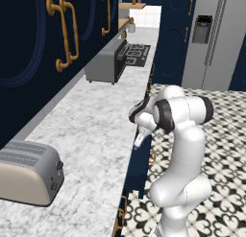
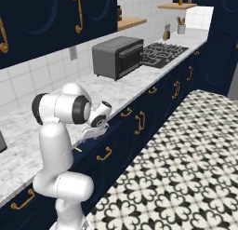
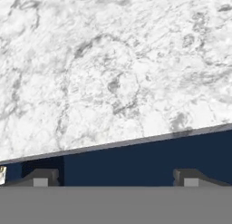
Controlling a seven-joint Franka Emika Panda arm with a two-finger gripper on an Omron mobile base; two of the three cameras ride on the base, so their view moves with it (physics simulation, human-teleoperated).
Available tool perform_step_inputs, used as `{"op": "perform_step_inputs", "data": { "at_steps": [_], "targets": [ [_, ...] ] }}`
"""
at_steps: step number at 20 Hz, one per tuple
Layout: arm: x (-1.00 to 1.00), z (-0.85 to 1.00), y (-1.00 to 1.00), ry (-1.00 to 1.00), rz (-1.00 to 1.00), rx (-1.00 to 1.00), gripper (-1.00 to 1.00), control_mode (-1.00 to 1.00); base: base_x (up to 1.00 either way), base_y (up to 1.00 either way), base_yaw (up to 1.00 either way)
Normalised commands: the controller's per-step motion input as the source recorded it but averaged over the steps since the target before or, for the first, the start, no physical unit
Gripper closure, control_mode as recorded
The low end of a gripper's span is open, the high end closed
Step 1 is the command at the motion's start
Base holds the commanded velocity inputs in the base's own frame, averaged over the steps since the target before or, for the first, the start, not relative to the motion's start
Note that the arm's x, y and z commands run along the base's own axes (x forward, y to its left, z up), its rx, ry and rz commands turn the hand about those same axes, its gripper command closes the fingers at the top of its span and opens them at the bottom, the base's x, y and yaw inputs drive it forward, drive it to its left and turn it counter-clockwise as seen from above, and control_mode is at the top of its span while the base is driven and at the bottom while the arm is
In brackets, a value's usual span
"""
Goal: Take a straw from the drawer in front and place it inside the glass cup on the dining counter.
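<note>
My gripper (image 2: 94, 129) hangs over the front edge of the marble worktop (image 1: 91, 130), pointing down, close to my arm's body. In the hand view the two fingertips (image 3: 41, 177) stand wide apart with nothing between them, so the gripper (image 3: 115, 180) is open. Below the marble edge runs the navy drawer (image 3: 136, 157). A thin yellow-green sliver, apparently the straw (image 2: 78, 149), lies just under the worktop edge, left of and below the gripper. I cannot tell how far the drawer is pulled out. The glass cup and the dining counter are out of view.
A toaster (image 1: 29, 171) stands at the near left of the worktop, and a grey toaster oven (image 1: 106, 61) further along before the stove (image 2: 162, 53). Navy wall cabinets with gold handles (image 1: 65, 34) hang above. A patterned tile floor (image 2: 186, 168) lies to the right.
</note>
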Motion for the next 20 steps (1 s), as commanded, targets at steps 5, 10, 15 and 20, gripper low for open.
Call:
{"op": "perform_step_inputs", "data": {
  "at_steps": [5,10,15,20],
  "targets": [
    [-0.17,-0.4,-0.09,-0.09,0.2,0.0,-1.0,-1.0,0.0,0.0,0.0],
    [-0.07,-0.37,0.0,-0.1,0.05,-0.04,-1.0,-1.0,0.0,0.0,0.0],
    [-0.43,-0.11,-0.25,-0.09,0.03,-0.1,-1.0,-1.0,0.0,0.0,0.0],
    [-0.38,0.0,-0.62,-0.09,0.02,-0.13,-1.0,-1.0,0.0,0.0,0.0]
  ]
}}
